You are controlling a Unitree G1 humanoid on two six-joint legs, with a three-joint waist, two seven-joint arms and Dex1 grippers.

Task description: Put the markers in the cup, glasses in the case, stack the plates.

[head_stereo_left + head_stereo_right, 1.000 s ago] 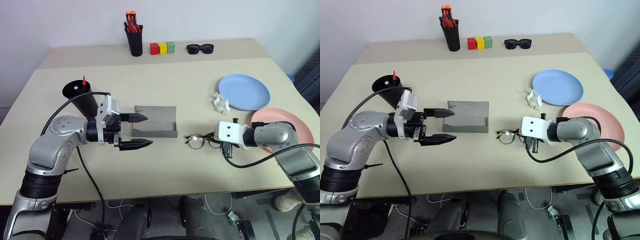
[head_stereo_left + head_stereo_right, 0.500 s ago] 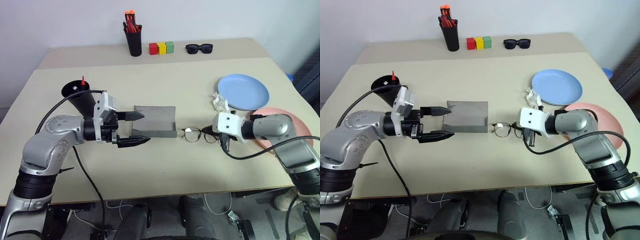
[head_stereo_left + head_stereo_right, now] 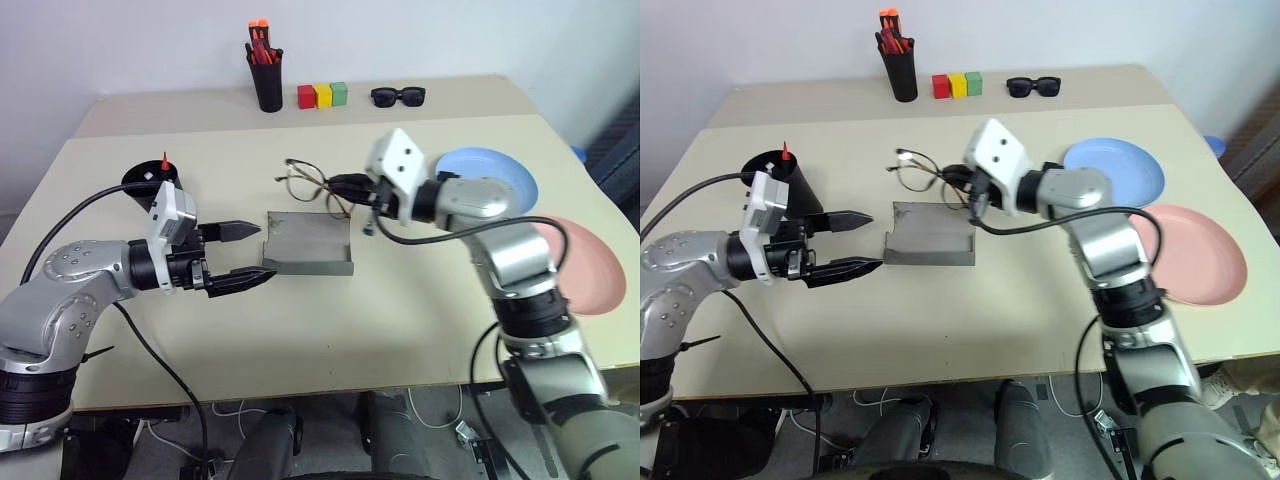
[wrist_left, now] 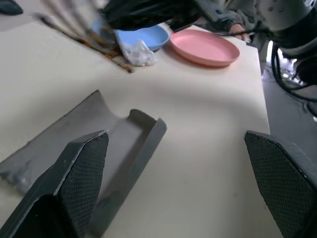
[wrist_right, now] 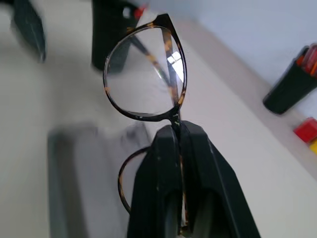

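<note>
My right gripper (image 3: 347, 186) is shut on the glasses (image 3: 305, 180), pinching them at the bridge (image 5: 174, 121). They hang in the air over the far edge of the open grey case (image 3: 310, 240). My left gripper (image 3: 266, 253) stands open just left of the case, its fingers pointing at it with nothing between them. Further left stands the black cup (image 3: 152, 187), with a marker's red tip (image 3: 165, 160) sticking out of it. At the right lie the light blue plate (image 3: 505, 170), partly behind my right arm, and the pink plate (image 3: 585, 265), side by side.
A black pen pot with orange-red pens (image 3: 267, 72), three coloured blocks (image 3: 323, 96) and black sunglasses (image 3: 399, 96) line the far edge of the table. A crumpled white paper (image 4: 136, 50) lies near the blue plate.
My right gripper has lifted the glasses off the table and carried them up and to the left, over the case. My left gripper has drifted a little to the left.
</note>
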